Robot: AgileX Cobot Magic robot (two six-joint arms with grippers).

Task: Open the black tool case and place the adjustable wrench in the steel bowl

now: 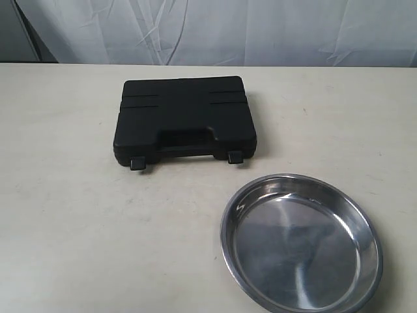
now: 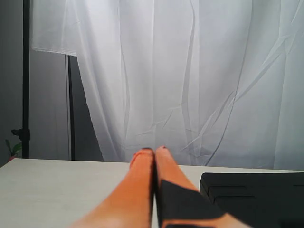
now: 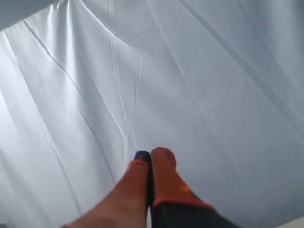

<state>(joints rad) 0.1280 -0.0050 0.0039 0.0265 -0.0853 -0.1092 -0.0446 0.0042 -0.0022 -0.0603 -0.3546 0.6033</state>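
Exterior view: your closed black case (image 1: pixel 186 117) lies flat on the table (image 1: pixel 78 215).
Its lid is down, with two latches (image 1: pixel 138 163) on the camera-side edge. The steel bowl (image 1: pixel 306 254) sits near the case's right latch corner, not touching. Your left gripper (image 2: pixel 154 151) is pressed closed and empty near the case. Your right gripper (image 3: pixel 149 154) is likewise closed and empty, facing the white curtain (image 3: pixel 213 71).

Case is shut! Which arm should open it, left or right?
Probably left. Its wrist camera shows the case close by; the right's shows only curtain. In the exterior view the case also sits left of the bowl.
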